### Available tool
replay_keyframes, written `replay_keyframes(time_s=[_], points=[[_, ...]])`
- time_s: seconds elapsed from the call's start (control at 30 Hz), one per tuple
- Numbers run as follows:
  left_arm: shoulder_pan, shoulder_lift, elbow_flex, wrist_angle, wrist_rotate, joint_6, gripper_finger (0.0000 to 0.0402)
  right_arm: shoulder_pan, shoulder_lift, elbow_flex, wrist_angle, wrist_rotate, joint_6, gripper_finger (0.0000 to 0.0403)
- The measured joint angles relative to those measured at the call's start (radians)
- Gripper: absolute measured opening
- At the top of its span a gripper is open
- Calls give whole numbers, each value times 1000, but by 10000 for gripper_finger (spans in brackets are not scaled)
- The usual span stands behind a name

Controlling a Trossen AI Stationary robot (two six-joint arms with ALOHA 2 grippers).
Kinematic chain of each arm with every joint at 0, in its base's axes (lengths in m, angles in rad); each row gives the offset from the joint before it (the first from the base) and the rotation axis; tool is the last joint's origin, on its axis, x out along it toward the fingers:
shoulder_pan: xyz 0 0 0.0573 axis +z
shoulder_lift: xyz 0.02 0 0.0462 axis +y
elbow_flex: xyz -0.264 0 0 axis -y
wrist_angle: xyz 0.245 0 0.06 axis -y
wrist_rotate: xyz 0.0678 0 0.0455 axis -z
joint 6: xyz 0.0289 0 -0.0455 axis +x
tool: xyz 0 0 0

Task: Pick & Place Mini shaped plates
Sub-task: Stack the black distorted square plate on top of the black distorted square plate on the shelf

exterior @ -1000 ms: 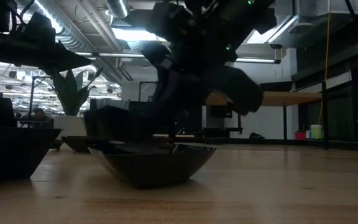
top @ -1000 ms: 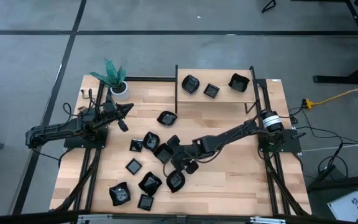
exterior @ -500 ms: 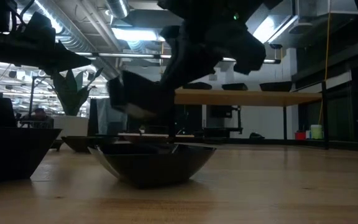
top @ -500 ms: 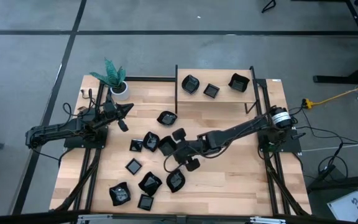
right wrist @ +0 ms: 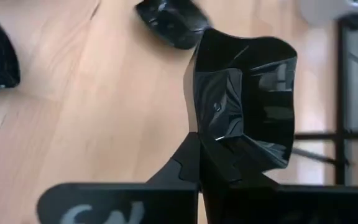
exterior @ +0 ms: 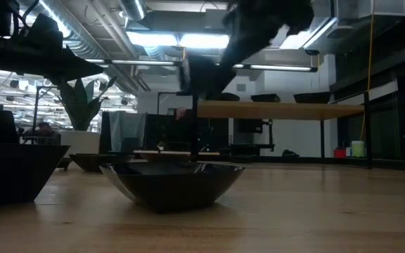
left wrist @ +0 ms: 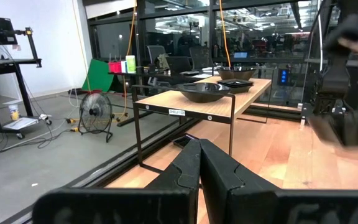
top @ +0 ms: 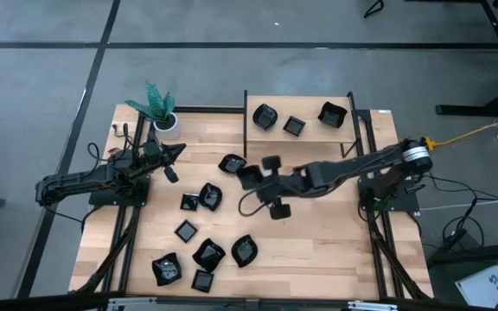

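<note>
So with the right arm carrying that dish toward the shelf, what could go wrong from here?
The right gripper pinches the dish by one edge only, so it could tilt or slip out. The shelf already holds three dishes, so the new one might knock a neighbour. The arm crosses above another dish on the table, which a drop could hit. The left gripper waits near the plant.

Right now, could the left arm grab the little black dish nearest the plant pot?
Probably yes: the left gripper rests near that dish, with only bare wood between them, though the right gripper hovers close with its own plate.
</note>
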Motion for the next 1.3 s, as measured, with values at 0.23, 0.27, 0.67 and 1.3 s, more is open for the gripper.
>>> replay_keyframes(time_s=[0.23, 0.27, 0.67, 1.3], points=[[0, 0, 0, 0, 0, 0, 4, -24, -135, 0, -131, 85, 135, 1], [0, 0, 0, 0, 0, 0, 4, -27, -152, 0, -143, 97, 154, 1], [0, 0, 0, 0, 0, 0, 4, -85, -277, 0, -328, 219, 347, 2], [0, 0, 0, 0, 0, 0, 4, -231, -287, 0, -638, 359, 600, 4]])
